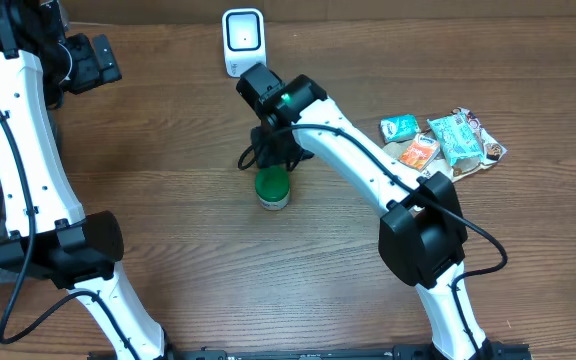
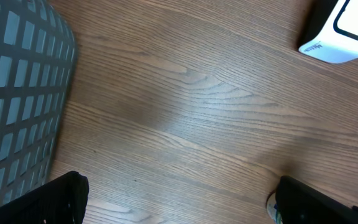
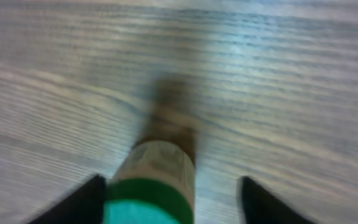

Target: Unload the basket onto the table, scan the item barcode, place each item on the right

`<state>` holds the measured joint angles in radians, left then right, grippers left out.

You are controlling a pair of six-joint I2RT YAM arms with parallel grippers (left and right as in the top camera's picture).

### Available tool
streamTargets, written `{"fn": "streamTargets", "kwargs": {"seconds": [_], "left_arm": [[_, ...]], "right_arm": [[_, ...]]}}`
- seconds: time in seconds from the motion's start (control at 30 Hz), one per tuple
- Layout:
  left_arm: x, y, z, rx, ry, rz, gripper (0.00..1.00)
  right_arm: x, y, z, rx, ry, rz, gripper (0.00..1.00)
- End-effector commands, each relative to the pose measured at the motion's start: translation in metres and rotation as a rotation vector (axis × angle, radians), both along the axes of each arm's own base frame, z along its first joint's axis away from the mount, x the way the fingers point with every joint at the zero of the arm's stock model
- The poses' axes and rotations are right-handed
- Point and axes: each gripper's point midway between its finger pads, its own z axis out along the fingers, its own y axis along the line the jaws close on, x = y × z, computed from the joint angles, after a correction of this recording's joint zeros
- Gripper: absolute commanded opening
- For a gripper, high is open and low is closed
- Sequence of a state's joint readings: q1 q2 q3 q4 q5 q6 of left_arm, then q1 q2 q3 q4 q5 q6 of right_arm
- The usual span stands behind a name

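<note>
– Overhead: green-capped bottle [image 1: 273,187] upright on bench [image 1: 168,200], right tool [image 1: 271,160] just behind it, scanner [image 1: 243,42] beyond.
– Left wrist: left tool [image 2: 185,202] wide apart, empty.
– Right wrist: blurry; fingers [image 3: 79,202] apart near bottle, unclamped. Off-centre squeeze may topple it.

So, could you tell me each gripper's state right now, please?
Left gripper: open, empty.
Right gripper: open just behind the green-capped bottle.

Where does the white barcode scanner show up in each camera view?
Overhead: white scanner at top centre, behind the green-capped bottle.
Left wrist: scanner in the top right corner, partly cut off.
Right wrist: not in it.
Shared landmark: the wooden tabletop.
</note>
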<state>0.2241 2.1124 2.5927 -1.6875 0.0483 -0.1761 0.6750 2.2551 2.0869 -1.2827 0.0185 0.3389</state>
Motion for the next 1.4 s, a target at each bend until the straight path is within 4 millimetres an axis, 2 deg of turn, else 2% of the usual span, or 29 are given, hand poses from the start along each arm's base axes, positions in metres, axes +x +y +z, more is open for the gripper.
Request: {"fn": "streamTargets", "kwargs": {"seconds": [0.0, 0.13, 0.33, 0.47, 0.6, 0.7, 0.8, 0.9, 1.0, 1.13, 1.23, 1.37], "left_arm": [[-0.001, -0.001, 0.006, 0.016, -0.014, -0.019, 0.99], [-0.001, -0.001, 0.006, 0.016, -0.014, -0.019, 0.99], [-0.001, -0.001, 0.006, 0.016, -0.014, -0.019, 1.00], [-0.001, -0.001, 0.006, 0.016, -0.014, -0.019, 1.00], [-0.001, -0.001, 0.006, 0.016, -0.014, -0.019, 1.00], [-0.001, -0.001, 0.006, 0.016, -0.014, -0.019, 1.00], [-0.001, -0.001, 0.006, 0.016, -0.014, -0.019, 0.99], [-0.001, -0.001, 0.006, 0.016, -0.014, -0.019, 1.00], [-0.001, -0.001, 0.006, 0.016, -0.014, -0.019, 1.00], [-0.001, -0.001, 0.006, 0.016, -0.014, -0.019, 1.00], [-0.001, -0.001, 0.006, 0.016, -0.014, -0.019, 1.00], [-0.001, -0.001, 0.006, 0.016, -0.014, -0.019, 1.00]], "right_arm": [[-0.009, 0.008, 0.009, 0.040, 0.034, 0.070, 0.83], [-0.033, 0.018, 0.005, 0.096, 0.144, 0.060, 0.90], [-0.044, 0.013, -0.015, 0.066, 0.191, 0.013, 0.87], [-0.048, 0.010, -0.020, 0.053, 0.208, 0.010, 0.77], [-0.048, 0.010, -0.020, 0.053, 0.206, 0.011, 0.61], [-0.044, 0.006, -0.021, 0.026, 0.184, 0.008, 0.55], [-0.037, -0.001, -0.020, -0.015, 0.138, 0.043, 0.53], [-0.027, 0.000, -0.010, -0.030, 0.078, 0.165, 0.46], [-0.017, 0.006, 0.007, -0.019, 0.013, 0.299, 0.47], [-0.008, 0.014, 0.024, -0.024, -0.075, 0.565, 0.50], [-0.014, 0.012, 0.023, -0.059, -0.085, 0.840, 0.49], [-0.034, 0.006, 0.021, -0.060, -0.045, 1.196, 0.50]]}}
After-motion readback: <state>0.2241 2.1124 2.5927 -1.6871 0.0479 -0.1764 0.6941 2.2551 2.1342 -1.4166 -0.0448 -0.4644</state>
